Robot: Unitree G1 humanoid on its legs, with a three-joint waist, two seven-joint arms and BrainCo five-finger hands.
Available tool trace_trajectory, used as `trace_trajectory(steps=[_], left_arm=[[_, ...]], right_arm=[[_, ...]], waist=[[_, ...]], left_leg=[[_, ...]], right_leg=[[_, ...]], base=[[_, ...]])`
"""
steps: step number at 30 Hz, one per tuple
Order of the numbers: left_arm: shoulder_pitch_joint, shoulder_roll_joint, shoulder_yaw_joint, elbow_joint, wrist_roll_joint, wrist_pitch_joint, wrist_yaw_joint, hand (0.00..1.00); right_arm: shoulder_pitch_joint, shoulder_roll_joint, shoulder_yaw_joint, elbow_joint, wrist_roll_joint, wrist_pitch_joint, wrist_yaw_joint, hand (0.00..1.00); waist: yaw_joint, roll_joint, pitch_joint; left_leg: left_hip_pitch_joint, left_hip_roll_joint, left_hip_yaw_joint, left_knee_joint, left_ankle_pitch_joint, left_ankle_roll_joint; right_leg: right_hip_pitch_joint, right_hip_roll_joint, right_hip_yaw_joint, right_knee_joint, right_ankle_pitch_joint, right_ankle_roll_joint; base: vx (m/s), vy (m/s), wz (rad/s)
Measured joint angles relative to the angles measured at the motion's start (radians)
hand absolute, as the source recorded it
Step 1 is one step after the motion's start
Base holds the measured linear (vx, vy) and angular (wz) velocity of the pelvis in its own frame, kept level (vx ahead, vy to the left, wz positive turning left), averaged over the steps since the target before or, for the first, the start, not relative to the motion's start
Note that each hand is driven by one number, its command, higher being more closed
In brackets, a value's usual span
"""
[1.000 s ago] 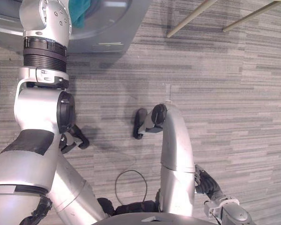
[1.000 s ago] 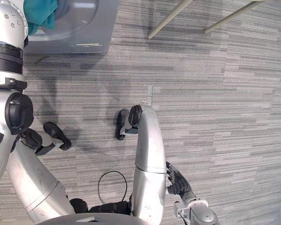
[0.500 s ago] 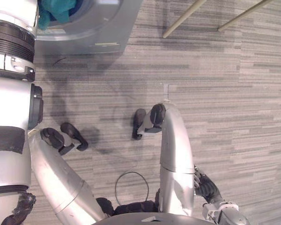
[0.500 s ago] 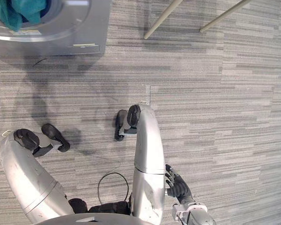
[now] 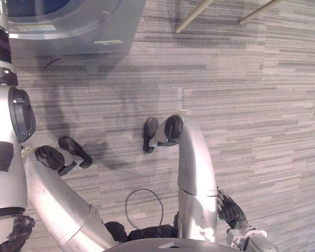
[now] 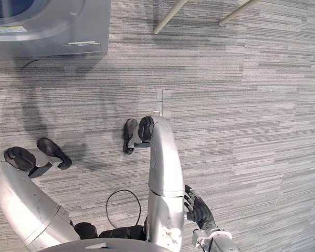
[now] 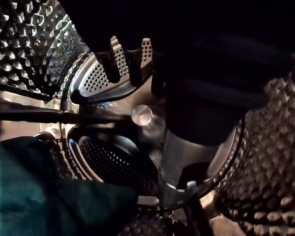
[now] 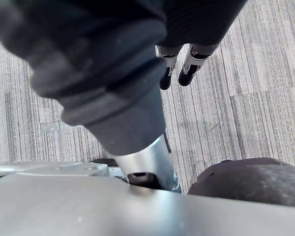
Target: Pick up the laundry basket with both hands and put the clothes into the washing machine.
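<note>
Looks abt done imo: teal cloth (image 7: 34, 196) lies in the dimpled steel drum (image 7: 34, 39) of the grey washing machine (image 5: 110, 26). Left robot hand (image 7: 117, 58) inside, loose and empty; right robot hand (image 6: 199, 211) hangs open.

The washing machine (image 5: 68, 29) is standing on the floor (image 5: 262, 121), far ahead and over to the left. Two thin poles (image 5: 195, 14) are slanting in at the far edge, to the right of the machine and well apart from it. The left hand (image 7: 196, 108) is reaching inside the machine's drum (image 7: 270, 162), and the drum wall is curving all around it. A cloth (image 7: 34, 196) is lying in the drum, near the hand but apart from it. The right hand (image 6: 199, 211) is hanging low on the right side, at the near edge, over the floor and touching nothing.
</note>
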Motion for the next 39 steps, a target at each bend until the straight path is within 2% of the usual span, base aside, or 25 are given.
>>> trace_trajectory(steps=[2,4,6,10,11,14,17,20,22,23,25,29,31,32,33,35,36,37,39], left_arm=[[0.012,0.007,0.037,-0.006,0.002,0.001,0.0,0.0],[0.072,0.009,0.118,-0.039,0.005,0.0,0.0,0.0],[0.203,0.009,0.219,-0.064,-0.005,-0.001,0.001,0.0],[0.423,0.001,0.331,-0.075,-0.048,-0.003,-0.001,0.0],[0.536,-0.019,0.371,-0.08,-0.065,-0.003,-0.002,0.0],[0.696,-0.062,0.38,-0.168,-0.083,-0.017,-0.006,0.0],[0.88,-0.129,0.336,-0.29,-0.122,-0.019,-0.012,0.0],[1.112,-0.25,0.257,-0.442,-0.148,-0.016,-0.044,0.0],[1.294,-0.365,0.182,-0.54,-0.174,-0.011,-0.075,0.0],[1.335,-0.398,0.166,-0.558,-0.185,-0.011,-0.083,0.0],[1.477,-0.502,0.095,-0.619,-0.253,-0.011,-0.111,0.0],[1.605,-0.594,-0.062,-0.665,-0.385,-0.024,-0.159,0.0],[1.629,-0.617,-0.128,-0.659,-0.43,-0.034,-0.182,0.0],[1.629,-0.621,-0.167,-0.622,-0.45,-0.048,-0.201,0.0],[1.631,-0.634,-0.177,-0.57,-0.455,-0.049,-0.214,0.0],[1.646,-0.649,-0.168,-0.515,-0.455,-0.05,-0.221,0.0],[1.669,-0.653,-0.152,-0.502,-0.454,-0.051,-0.222,0.0],[1.696,-0.654,-0.132,-0.505,-0.453,-0.057,-0.221,0.0],[1.734,-0.652,-0.088,-0.508,-0.449,-0.065,-0.219,0.0]], right_arm=[[0.008,0.03,-0.013,0.002,0.001,0.0,0.0,0.0],[0.007,0.058,-0.022,0.016,0.005,-0.002,0.002,0.0],[0.004,0.093,-0.02,0.046,0.038,-0.011,0.004,0.0],[-0.013,0.101,-0.012,0.07,0.04,-0.014,0.007,0.0],[-0.018,0.1,-0.008,0.077,0.04,-0.014,0.007,0.0],[-0.029,0.099,-0.005,0.092,0.039,-0.014,0.007,0.0],[-0.047,0.098,0.0,0.117,0.037,-0.014,0.007,0.0],[-0.065,0.099,0.004,0.16,0.035,-0.021,0.007,0.0],[-0.076,0.098,0.004,0.201,0.035,-0.033,0.007,0.0],[-0.079,0.097,0.004,0.211,0.035,-0.038,0.007,0.0],[-0.1,0.097,0.015,0.267,0.035,-0.064,0.006,0.0],[-0.129,0.098,0.034,0.352,0.038,-0.104,-0.004,0.0],[-0.156,0.104,0.047,0.427,0.045,-0.151,-0.001,0.0],[-0.189,0.111,0.061,0.516,0.072,-0.196,0.001,0.0],[-0.231,0.121,0.062,0.616,0.086,-0.219,0.014,0.0],[-0.258,0.127,0.063,0.691,0.088,-0.244,0.034,0.0],[-0.272,0.136,0.062,0.739,0.088,-0.259,0.042,0.0],[-0.278,0.145,0.06,0.771,0.087,-0.267,0.043,0.0],[-0.279,0.15,0.056,0.791,0.079,-0.268,0.041,0.0]], waist=[[0.001,0.0,0.0],[-0.001,0.0,0.0],[0.001,0.0,0.0],[0.001,0.001,-0.001],[0.005,0.001,-0.001],[0.012,0.001,-0.001],[0.016,0.003,-0.001],[0.042,0.006,-0.001],[0.071,0.016,-0.001],[0.078,0.02,-0.002],[0.092,0.022,-0.002],[0.112,0.025,-0.002],[0.111,0.029,-0.004],[0.111,0.031,-0.004],[0.11,0.031,-0.006],[0.11,0.035,-0.005],[0.11,0.042,-0.002],[0.111,0.031,-0.01],[0.108,0.04,-0.017]], left_leg=[[0.005,-0.001,0.002,-0.002,0.0,0.0],[0.023,-0.001,0.007,-0.01,0.0,-0.001],[0.069,0.0,0.028,-0.051,0.011,-0.006],[0.132,0.003,0.06,-0.124,0.033,-0.015],[0.166,0.004,0.074,-0.153,0.041,-0.015],[0.211,0.007,0.092,-0.185,0.044,-0.017],[0.282,0.007,0.122,-0.232,0.05,-0.017],[0.395,0.008,0.166,-0.305,0.053,-0.023],[0.504,0.001,0.203,-0.368,0.056,-0.026],[0.529,0.001,0.208,-0.381,0.056,-0.026],[0.638,-0.005,0.245,-0.434,0.056,-0.026],[0.822,-0.016,0.304,-0.488,0.042,-0.022],[0.919,-0.035,0.322,-0.52,0.034,-0.028],[0.99,-0.058,0.325,-0.553,0.029,-0.026],[1.069,-0.088,0.327,-0.597,0.027,-0.026],[1.166,-0.13,0.329,-0.673,0.028,-0.031],[1.242,-0.165,0.33,-0.745,0.03,-0.035],[1.306,-0.197,0.331,-0.824,0.04,-0.048],[1.382,-0.236,0.332,-0.945,0.069,-0.055]], right_leg=[[0.004,0.0,0.0,-0.001,0.0,0.0],[0.018,0.0,0.0,-0.009,0.001,-0.001],[0.051,0.007,0.0,-0.048,0.014,0.003],[0.101,0.017,-0.008,-0.125,0.036,0.011],[0.128,0.024,-0.009,-0.155,0.046,0.013],[0.163,0.032,-0.007,-0.189,0.056,0.017],[0.221,0.037,-0.007,-0.242,0.069,0.021],[0.309,0.051,-0.001,-0.32,0.087,0.031],[0.395,0.063,0.008,-0.389,0.101,0.044],[0.42,0.067,0.008,-0.407,0.105,0.048],[0.514,0.068,0.012,-0.467,0.115,0.06],[0.666,0.067,0.035,-0.528,0.119,0.081],[0.753,0.062,0.041,-0.562,0.119,0.091],[0.821,0.059,0.042,-0.593,0.12,0.093],[0.891,0.056,0.042,-0.638,0.125,0.094],[0.982,0.05,0.04,-0.714,0.145,0.101],[1.052,0.05,0.035,-0.787,0.171,0.105],[1.114,0.05,0.026,-0.867,0.202,0.108],[1.19,0.051,0.008,-0.987,0.255,0.11]], base=[[0.06,-0.038,0.01],[0.05,-0.035,0.01],[0.04,-0.032,0.02],[0.04,-0.036,0.01],[0.04,-0.029,0.02],[0.02,-0.014,0.0],[0.04,-0.005,0.01],[0.04,-0.002,-0.03],[0.05,-0.005,-0.02],[0.07,0.01,-0.03],[0.07,0.028,0.04],[0.06,0.058,0.01],[0.05,0.077,0.1],[0.04,0.094,0.14],[0.04,0.1,0.13],[0.05,0.122,0.03],[0.08,0.135,-0.01],[0.08,0.096,-0.02],[0.12,0.054,0.06]])
